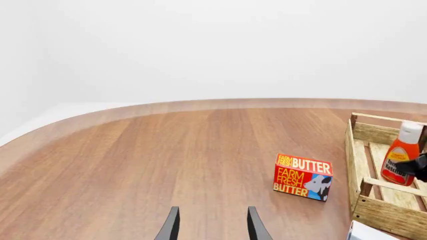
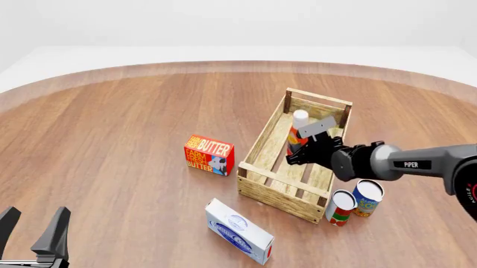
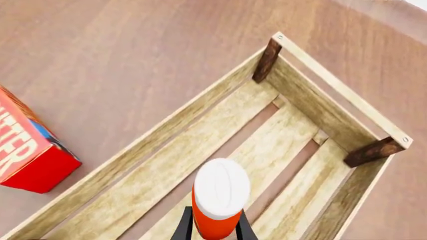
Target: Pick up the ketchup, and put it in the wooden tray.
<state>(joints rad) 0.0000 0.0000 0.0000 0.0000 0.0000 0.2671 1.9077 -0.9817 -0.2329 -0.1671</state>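
At the front view's lower left the left gripper (image 2: 33, 229) waits open and empty. Right of centre, the right gripper (image 2: 311, 149) is closed on the ketchup (image 2: 297, 134), held upright over the wooden tray (image 2: 262, 139). Good practice, I judge: lower it straight onto the slats before releasing, clear of the far wall.

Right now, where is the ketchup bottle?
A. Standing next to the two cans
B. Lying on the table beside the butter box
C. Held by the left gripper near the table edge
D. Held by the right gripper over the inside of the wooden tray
D: the right gripper is closed on the ketchup bottle above the slats of the wooden tray, while the left gripper is open and holds nothing.
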